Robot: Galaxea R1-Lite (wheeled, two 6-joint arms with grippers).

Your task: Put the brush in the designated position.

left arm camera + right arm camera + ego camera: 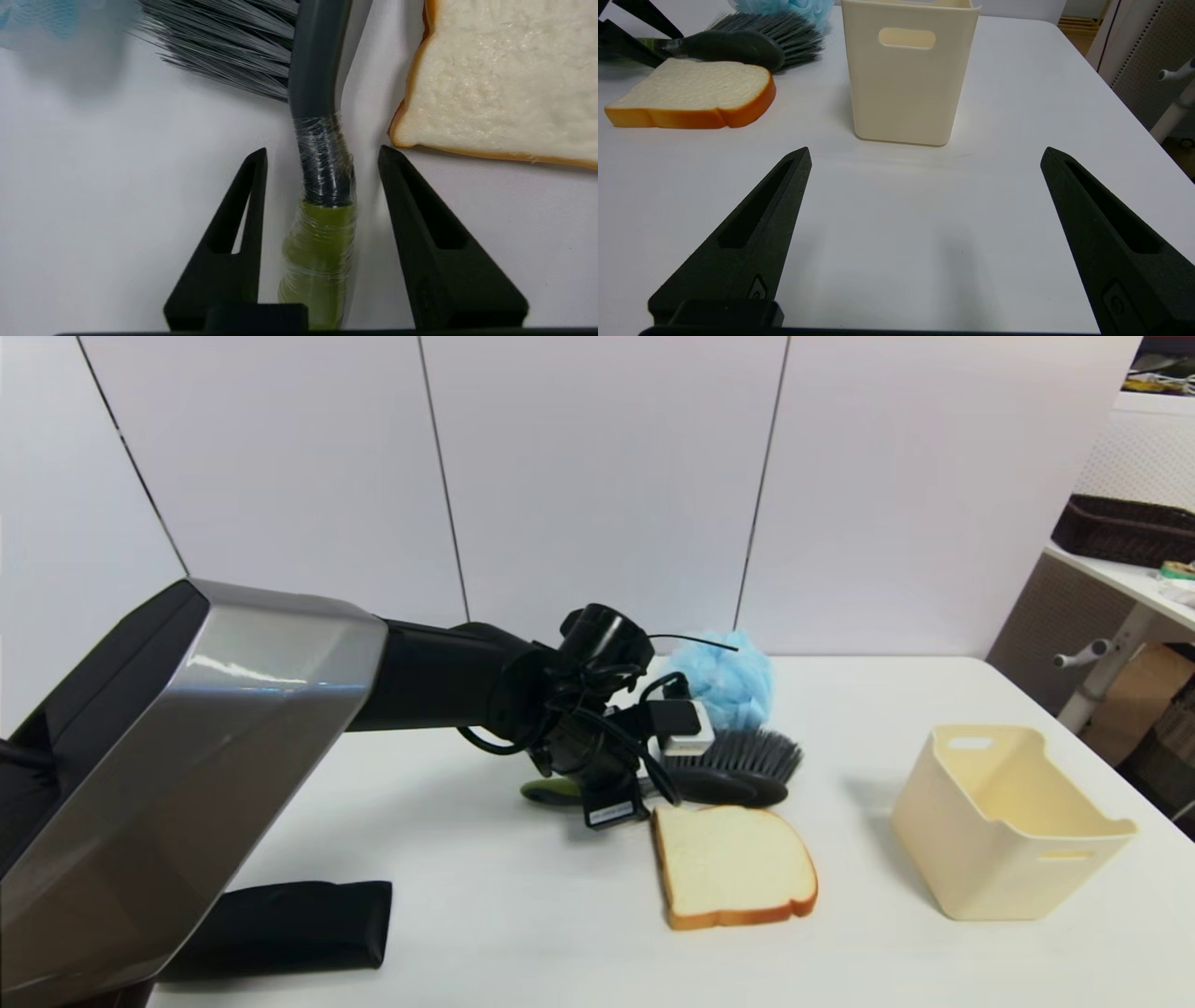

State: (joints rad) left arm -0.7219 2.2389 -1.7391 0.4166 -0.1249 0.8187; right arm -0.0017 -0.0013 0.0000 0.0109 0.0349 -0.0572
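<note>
Mid-table, left gripper (322, 154) gapes astride the brush (322, 186) handle, gripping nothing; closing crookedly could shove it against the bread (504, 79).

Clear crinkled film around the brush (322, 186) handle; smooth cream plastic bin (906, 84).

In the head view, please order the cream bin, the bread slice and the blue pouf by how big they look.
1. cream bin, largest
2. bread slice
3. blue pouf, smallest, though it lies farther back and the left arm hides part of it, so this is unsure.
</note>
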